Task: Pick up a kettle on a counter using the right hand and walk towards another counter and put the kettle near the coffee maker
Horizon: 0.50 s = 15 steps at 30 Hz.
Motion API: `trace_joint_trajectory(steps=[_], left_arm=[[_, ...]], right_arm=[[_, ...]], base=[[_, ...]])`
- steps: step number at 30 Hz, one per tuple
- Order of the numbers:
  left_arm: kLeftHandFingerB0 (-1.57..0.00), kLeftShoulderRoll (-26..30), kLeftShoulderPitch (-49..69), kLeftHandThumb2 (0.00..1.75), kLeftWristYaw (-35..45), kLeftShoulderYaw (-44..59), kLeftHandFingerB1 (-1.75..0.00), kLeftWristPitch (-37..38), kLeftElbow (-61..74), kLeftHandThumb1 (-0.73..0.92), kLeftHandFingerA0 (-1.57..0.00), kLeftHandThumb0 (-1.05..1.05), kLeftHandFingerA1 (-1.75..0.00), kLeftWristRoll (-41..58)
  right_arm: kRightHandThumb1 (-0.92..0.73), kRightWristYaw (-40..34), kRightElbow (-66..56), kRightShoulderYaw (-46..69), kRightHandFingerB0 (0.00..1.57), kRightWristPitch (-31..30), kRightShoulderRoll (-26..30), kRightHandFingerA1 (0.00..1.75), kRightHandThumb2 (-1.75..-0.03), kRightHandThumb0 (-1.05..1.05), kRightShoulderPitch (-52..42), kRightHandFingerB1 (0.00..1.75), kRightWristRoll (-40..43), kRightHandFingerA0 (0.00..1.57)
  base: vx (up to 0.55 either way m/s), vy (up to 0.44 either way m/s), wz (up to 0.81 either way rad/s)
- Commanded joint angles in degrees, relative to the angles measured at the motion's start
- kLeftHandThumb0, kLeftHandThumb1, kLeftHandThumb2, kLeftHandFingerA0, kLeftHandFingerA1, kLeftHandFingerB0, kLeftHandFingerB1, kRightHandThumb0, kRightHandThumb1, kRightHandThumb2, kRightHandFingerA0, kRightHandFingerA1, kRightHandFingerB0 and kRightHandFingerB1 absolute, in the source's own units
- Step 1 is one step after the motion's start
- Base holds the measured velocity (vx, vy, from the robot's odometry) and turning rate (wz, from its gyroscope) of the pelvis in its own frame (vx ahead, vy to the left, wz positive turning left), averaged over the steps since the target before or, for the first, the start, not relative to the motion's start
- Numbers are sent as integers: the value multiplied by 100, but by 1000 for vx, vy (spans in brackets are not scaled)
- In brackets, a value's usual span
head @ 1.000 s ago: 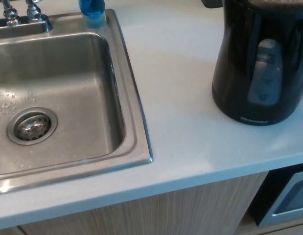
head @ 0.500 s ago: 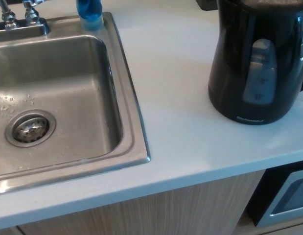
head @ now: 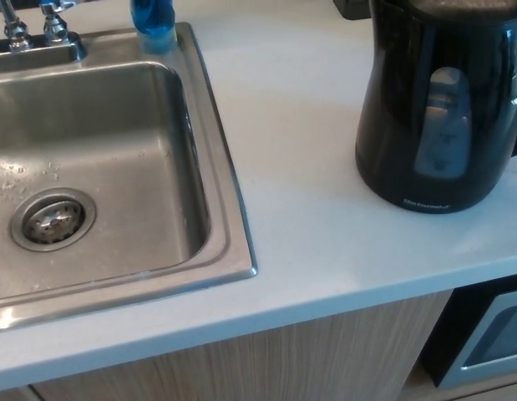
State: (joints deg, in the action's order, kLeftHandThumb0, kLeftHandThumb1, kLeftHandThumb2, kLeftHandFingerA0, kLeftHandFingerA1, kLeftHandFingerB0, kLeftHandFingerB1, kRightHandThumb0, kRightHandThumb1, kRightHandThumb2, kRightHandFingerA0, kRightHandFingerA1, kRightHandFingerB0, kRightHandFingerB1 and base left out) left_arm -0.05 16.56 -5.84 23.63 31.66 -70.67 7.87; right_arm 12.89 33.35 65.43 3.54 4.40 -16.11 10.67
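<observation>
A black electric kettle (head: 438,100) with a grey water window stands upright on the white counter (head: 308,209) at the upper right of the head view. Its top is cut off by the picture's edge. No hand or arm of mine shows anywhere in the frame.
A stainless steel sink (head: 99,167) with a round drain (head: 51,219) fills the left side, its rim close to the counter's front edge. Faucet handles (head: 32,21) and a blue bottle (head: 152,21) stand behind it. A wood cabinet front (head: 241,368) and an appliance (head: 488,338) lie below.
The whole picture shifted slightly left and down from one second ago, so the camera moved. The kettle and sink stay where they were.
</observation>
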Motion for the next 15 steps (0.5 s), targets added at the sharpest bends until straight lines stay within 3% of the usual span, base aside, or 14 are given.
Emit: trace_joint_trajectory(steps=[1, 2, 4, 5, 9, 10, 11, 14, 15], left_arm=[[-129, 39, -27, 118, -260, 132, -146, 9, 28, 49, -157, -4, -157, 176], [-120, 49, -41, 112, -239, 132, -155, 37, 10, 51, -153, -6, -154, 171], [-120, 69, -79, 112, -208, 136, -155, 75, -14, 51, -153, -6, -154, 165], [-118, 58, -110, 113, -232, 96, -153, 150, 42, 49, -149, -8, -155, 119], [-122, 11, -144, 111, -184, 104, -151, 190, 118, 48, -152, -10, -154, 146], [-129, -11, -171, 116, -115, 67, -147, 220, 110, 44, -156, -10, -151, 120], [-134, -26, -161, 116, -133, 46, -136, 217, 106, 44, -157, -8, -147, 94], [-140, -64, -108, 114, -198, -15, -138, 164, 227, 45, -157, -7, -148, 42], [-138, -66, -116, 114, -257, -26, -138, 143, 228, 46, -157, -6, -148, 26]], right_arm=[[-18, -838, -182, -971, 132, 1686, -1397, 102, -130, -20, -292, 105, -437, 157], [1, -738, -315, -1145, 138, 1736, -1472, 94, -163, -14, -423, 89, -528, 157], [1, -621, -519, -1460, 138, 1820, -1582, 94, -163, -14, -626, 89, -648, 157], [0, -492, -743, -1762, 142, 2021, -1747, 77, -152, -19, -818, 83, -843, 157], [3, -506, -910, -2160, 144, 2197, -1799, 75, -149, -17, -1055, 82, -908, 157], [11, -473, -708, -2359, 151, 2540, -1652, 84, -160, -14, -1108, 74, -1111, 157], [11, -503, -577, -2428, 153, 2638, -1553, 82, -160, -16, -1131, 73, -1183, 157], [9, -706, -80, -2704, 152, 2910, -1188, 78, -162, -15, -1187, 70, -1473, 157], [3, -776, 66, -2767, 149, 3015, -1111, 73, -150, -20, -1189, 73, -1496, 157]], base=[[0, 0, 0], [0, 0, 0], [0, 0, 0], [0, 0, 0], [0, 0, 0], [0, 0, 0], [0, 0, 0], [0, 0, 0], [0, 0, 0]])
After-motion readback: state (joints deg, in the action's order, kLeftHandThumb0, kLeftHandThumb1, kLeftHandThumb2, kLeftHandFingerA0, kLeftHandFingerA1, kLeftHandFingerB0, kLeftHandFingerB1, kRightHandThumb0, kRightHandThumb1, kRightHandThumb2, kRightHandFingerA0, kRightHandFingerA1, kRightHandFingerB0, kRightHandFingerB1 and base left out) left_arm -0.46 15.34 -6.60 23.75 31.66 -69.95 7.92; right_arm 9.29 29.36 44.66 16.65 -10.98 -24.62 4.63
